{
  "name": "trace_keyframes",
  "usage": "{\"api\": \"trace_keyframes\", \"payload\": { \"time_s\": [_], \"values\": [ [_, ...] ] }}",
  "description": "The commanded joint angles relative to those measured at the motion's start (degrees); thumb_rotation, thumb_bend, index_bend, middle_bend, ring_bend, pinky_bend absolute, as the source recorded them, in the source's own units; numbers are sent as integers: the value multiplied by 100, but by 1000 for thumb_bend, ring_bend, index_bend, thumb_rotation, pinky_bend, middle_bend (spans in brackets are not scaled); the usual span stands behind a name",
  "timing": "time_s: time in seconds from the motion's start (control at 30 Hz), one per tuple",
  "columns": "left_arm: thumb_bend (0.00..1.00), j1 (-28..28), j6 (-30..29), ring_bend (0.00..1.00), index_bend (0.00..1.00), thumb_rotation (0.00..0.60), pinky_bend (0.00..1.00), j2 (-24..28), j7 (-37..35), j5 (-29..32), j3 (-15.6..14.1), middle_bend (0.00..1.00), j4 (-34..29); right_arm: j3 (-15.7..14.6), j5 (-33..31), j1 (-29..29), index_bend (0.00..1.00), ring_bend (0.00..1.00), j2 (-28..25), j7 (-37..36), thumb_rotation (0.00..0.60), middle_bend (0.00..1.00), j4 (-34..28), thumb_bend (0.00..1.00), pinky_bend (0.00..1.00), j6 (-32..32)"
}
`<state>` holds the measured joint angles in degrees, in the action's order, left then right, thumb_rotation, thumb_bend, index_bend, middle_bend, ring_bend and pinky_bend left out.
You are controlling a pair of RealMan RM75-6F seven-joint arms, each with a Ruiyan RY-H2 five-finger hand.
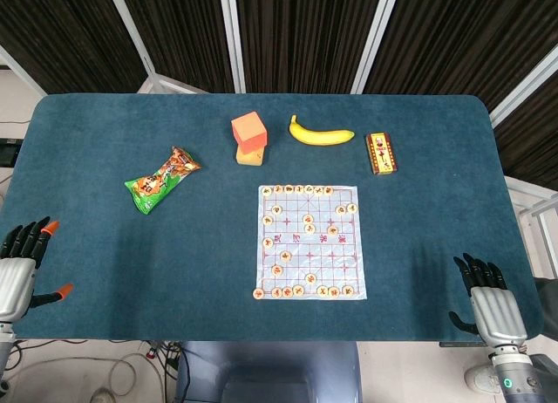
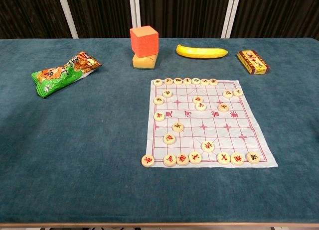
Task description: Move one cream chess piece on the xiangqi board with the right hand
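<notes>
Resting apart: right hand (image 1: pixel 488 291), xiangqi board (image 1: pixel 309 242).

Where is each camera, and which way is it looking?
Head view: high above the near table edge, looking down; left hand and right hand show at the bottom corners.
Chest view: lower, looking across the table; no hands show.
Both see the xiangqi board, banana, orange cube and snack bag.

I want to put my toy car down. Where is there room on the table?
Bare cloth lies left of the board, below the snack bag, and right of the board, below the small box. The far edge is crowded: orange block, banana, box. The board is full of pieces.
</notes>
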<state>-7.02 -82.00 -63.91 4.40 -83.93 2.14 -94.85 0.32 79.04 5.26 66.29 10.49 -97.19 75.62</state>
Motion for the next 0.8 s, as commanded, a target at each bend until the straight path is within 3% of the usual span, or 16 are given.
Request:
{"api": "trace_keyframes", "payload": {
  "time_s": [0.03, 0.8],
  "values": [
    [0, -1, 2, 0, 0, 600, 0, -3, 1, 4, 1, 0, 2, -8, 4, -5, 0, 0, 1, 1, 600, 0, -1, 320, 0, 3],
    [0, -7, 35, 0, 0, 600, 0, 11, -37, 44, 11, 0, 0, -10, -9, -10, 0, 0, 32, 60, 600, 0, -11, 320, 0, 17]
  ]
}}
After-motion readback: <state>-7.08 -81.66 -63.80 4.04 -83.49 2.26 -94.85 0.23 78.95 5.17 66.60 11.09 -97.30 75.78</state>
